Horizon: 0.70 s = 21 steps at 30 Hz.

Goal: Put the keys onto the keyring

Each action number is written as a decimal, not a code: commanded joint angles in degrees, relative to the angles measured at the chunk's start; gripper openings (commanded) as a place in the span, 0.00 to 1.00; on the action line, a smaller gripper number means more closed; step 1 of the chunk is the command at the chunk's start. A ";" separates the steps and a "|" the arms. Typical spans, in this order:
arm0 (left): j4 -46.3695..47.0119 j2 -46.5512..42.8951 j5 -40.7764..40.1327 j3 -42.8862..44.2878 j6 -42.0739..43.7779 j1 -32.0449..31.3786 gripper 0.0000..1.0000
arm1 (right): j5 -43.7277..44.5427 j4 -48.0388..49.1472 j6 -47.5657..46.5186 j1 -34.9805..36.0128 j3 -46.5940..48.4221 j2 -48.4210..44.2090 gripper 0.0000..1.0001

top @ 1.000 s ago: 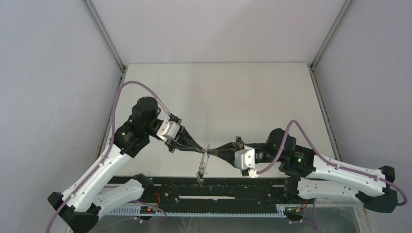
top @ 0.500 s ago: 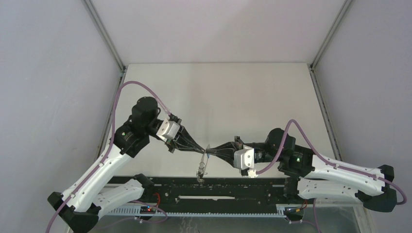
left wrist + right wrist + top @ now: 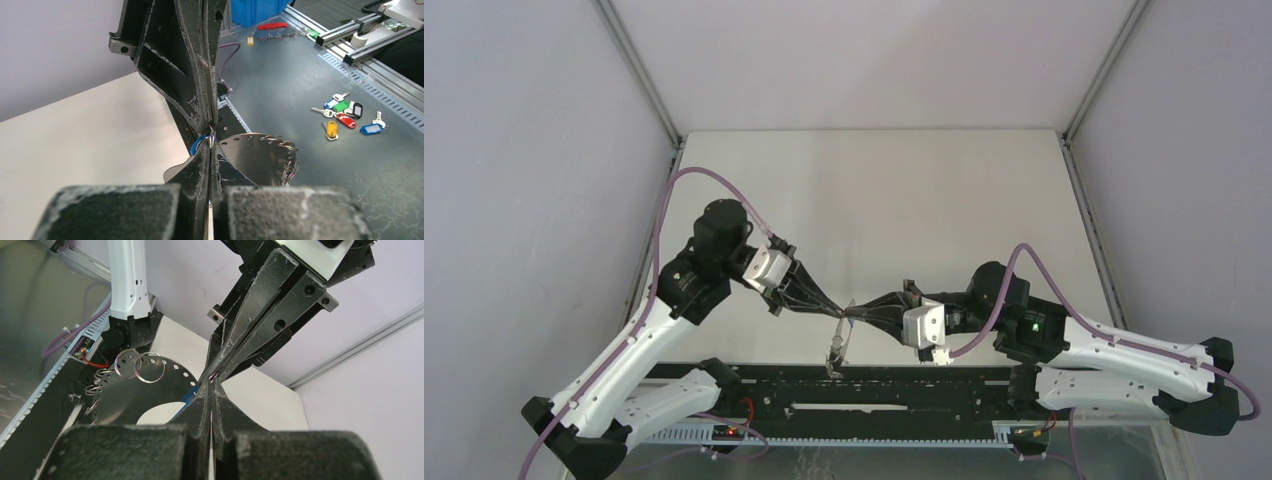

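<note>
The keyring (image 3: pixel 835 352) is a thin grey metal ring with holes and small wire loops along its rim. It hangs edge-on between the two arms. In the left wrist view the keyring (image 3: pixel 260 155) spreads right of my left gripper (image 3: pixel 211 145). That gripper is shut on a thin wire loop at the rim. My right gripper (image 3: pixel 210 386) meets it tip to tip and is shut on the same loop. A blue key head (image 3: pixel 196 146) lies against the fingertips, and whether it is pinched stays hidden. The keyring (image 3: pixel 120 395) carries loose split rings.
The pale table (image 3: pixel 874 200) lies between grey side walls. A black rail (image 3: pixel 874 395) runs along the near edge under the hanging ring. Beyond the table, several coloured key tags (image 3: pixel 345 117) lie on a dark tabletop near a blue bin (image 3: pixel 255 10).
The right arm has crept slightly left toward the left arm. Both grippers stay shut at the same spot, and the keyring hangs as before.
</note>
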 commanded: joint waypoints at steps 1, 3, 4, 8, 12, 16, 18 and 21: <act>1.89 -0.22 0.62 -1.90 -0.78 -0.22 0.00 | -1.73 2.94 0.86 -0.74 3.65 1.82 0.00; 1.81 -0.10 1.03 -1.90 -0.91 -0.30 0.00 | -3.88 1.96 1.60 -1.94 4.71 2.56 0.00; 1.86 -0.09 1.14 -1.97 -0.91 -0.31 0.00 | -4.89 1.66 1.87 -2.54 5.10 2.81 0.00; 1.81 -0.10 1.49 -2.04 -0.78 -0.25 0.00 | -9.52 -0.52 3.07 -4.94 7.09 4.24 0.00; 1.82 -0.24 1.54 -2.24 -0.46 -0.40 0.00 | -10.33 -1.05 3.60 -5.73 7.94 5.45 0.00; 1.87 -0.19 1.37 -2.43 0.13 -0.66 0.00 | -9.79 -0.76 3.59 -5.96 8.71 6.61 0.00; 1.79 -0.02 1.27 -2.37 0.30 -0.91 0.00 | -9.88 -0.59 3.63 -6.01 9.10 7.17 0.00; 1.79 0.32 1.02 -2.43 0.49 -1.08 0.00 | -10.23 -0.31 2.86 -6.13 9.66 7.90 0.00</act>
